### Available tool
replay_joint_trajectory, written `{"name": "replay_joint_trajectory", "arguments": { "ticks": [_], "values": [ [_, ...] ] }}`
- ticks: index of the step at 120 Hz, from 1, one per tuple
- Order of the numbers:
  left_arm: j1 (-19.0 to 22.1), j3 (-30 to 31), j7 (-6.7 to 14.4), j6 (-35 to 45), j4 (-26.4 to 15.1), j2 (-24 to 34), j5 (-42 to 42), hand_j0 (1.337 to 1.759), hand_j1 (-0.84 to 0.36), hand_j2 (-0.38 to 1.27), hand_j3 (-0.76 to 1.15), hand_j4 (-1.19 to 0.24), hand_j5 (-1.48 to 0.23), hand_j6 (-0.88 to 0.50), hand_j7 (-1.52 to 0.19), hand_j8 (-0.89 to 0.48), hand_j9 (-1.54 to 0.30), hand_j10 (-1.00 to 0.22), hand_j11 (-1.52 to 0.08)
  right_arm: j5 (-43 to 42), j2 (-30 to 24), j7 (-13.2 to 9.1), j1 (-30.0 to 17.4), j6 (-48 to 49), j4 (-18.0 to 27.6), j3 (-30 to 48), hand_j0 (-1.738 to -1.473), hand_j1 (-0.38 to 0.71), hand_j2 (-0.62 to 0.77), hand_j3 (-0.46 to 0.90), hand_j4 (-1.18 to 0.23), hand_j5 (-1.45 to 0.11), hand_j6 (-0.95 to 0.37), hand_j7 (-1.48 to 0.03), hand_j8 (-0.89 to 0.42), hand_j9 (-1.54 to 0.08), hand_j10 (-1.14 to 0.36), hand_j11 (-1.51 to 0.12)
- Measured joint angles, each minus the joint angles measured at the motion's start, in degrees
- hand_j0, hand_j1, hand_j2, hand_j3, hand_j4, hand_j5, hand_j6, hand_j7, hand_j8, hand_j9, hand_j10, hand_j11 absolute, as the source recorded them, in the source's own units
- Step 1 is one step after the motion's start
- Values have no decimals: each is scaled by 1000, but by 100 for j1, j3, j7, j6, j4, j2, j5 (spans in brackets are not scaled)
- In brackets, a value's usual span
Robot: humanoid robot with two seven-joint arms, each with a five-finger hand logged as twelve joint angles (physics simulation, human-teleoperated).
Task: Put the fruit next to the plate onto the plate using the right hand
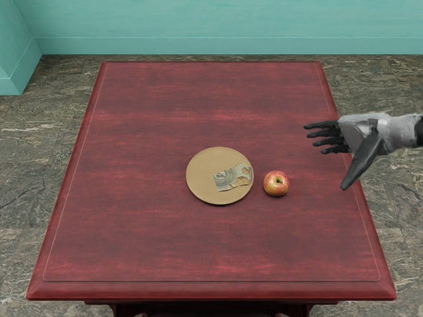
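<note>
Here, red-yellow apple (pixel 276 183) sits on dark red desk (pixel 165 119) just right of round tan plate (pixel 201 173), narrow gap between them. Right hand (pixel 353 142) hovers over desk's right edge, fingers spread, thumb angled down, holding nothing, well apart from apple.

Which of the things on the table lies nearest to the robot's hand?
The apple, on the bare table right of the plate; the plate and the greyish item on it lie farther from the open right hand.
</note>
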Motion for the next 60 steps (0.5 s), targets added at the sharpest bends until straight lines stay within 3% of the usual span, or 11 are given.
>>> {"name": "replay_joint_trajectory", "arguments": {
  "ticks": [21, 36, 43, 60],
  "values": [
    [0, 0, 0, 1, 0, 0, 0, 1658, 341, 2, 0, -7, -9, -7, -9, -7, -9, -7, -8, -105, 78, -494, 38, -421, 146, 137, -1658, -348, 0, 0, -4, -2, -4, -2, -4, -2, -3, -2],
    [0, -1, 0, 2, 0, 0, 0, 1658, 341, 2, 0, -7, -9, -7, -9, -7, -9, -7, -9, -1922, 606, -645, 29, -1284, 212, 406, -1658, -349, 0, 0, -3, -1, -4, -1, -3, -1, -3, -1],
    [0, -1, 0, 1, 0, 0, 0, 1658, 341, 2, 0, -7, -9, -7, -9, -7, -9, -7, -9, -2784, 918, -838, -56, -1870, 251, 450, -1658, -349, 0, 0, -3, -1, -4, -1, -3, -1, -3, -1],
    [0, 0, 0, 1, 0, 0, 0, 1658, 341, 2, 0, -7, -8, -7, -8, -7, -8, -7, -8, -3656, 1249, -1303, -388, -2638, 492, 508, -1658, -349, 1, 0, -3, -1, -5, 0, -4, -1, -3, -1]
  ]
}}
